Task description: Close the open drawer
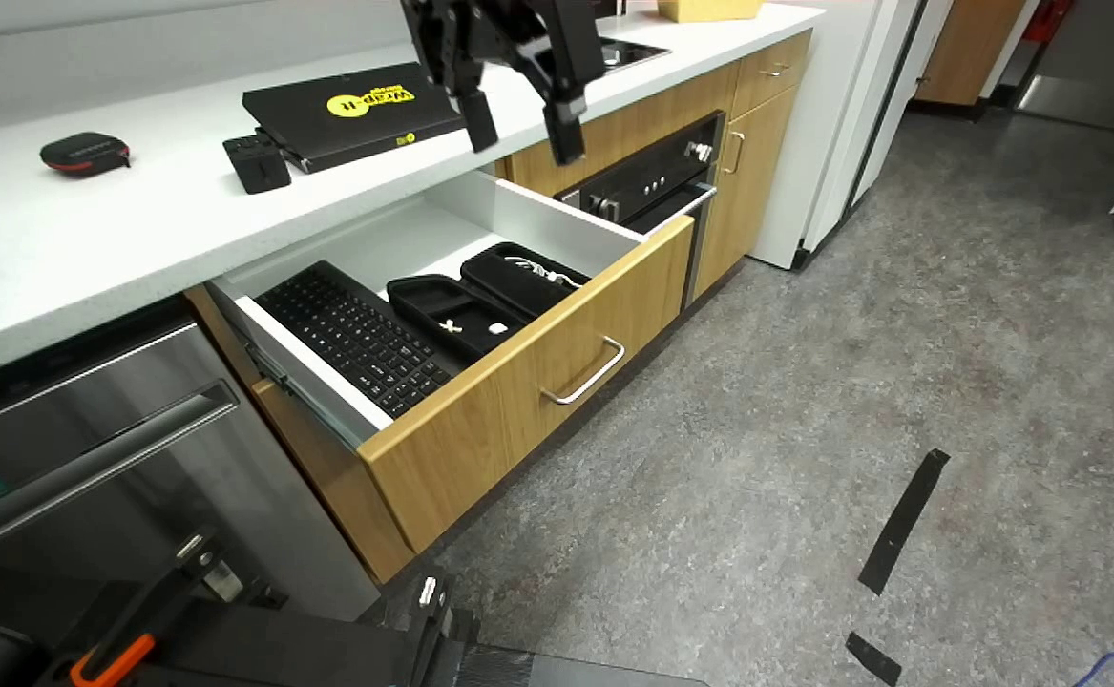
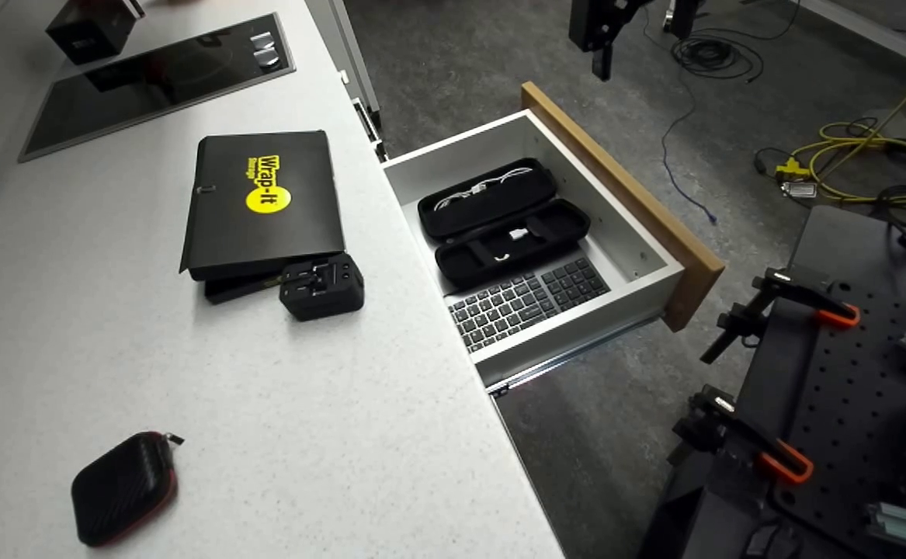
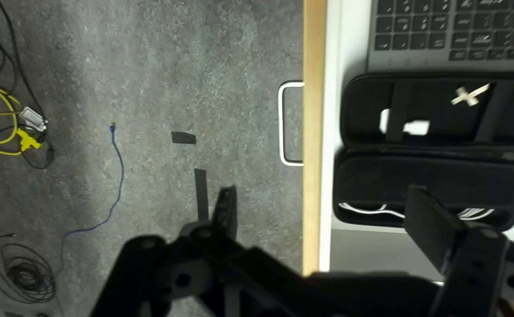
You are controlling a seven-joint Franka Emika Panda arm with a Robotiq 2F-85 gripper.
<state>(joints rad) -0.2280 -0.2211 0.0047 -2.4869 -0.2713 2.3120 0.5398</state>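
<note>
the oak-fronted drawer (image 1: 499, 420) stands pulled out under the white countertop (image 2: 266, 404). the gripper (image 1: 526, 139) hangs higher, its fingers (image 3: 433, 224) well apart and holding nothing, one at each side of the wooden front (image 3: 313, 132) in the wrist view, perhaps to straddle it for pushing.

Drawer front (image 1: 509, 415) smooth wood w/ metal hdl (image 3: 281, 125); hob (image 2: 189, 70) glossy; claw (image 1: 525, 143) matt.

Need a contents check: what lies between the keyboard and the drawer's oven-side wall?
An open black case with white cable; both exterior views show it.
</note>
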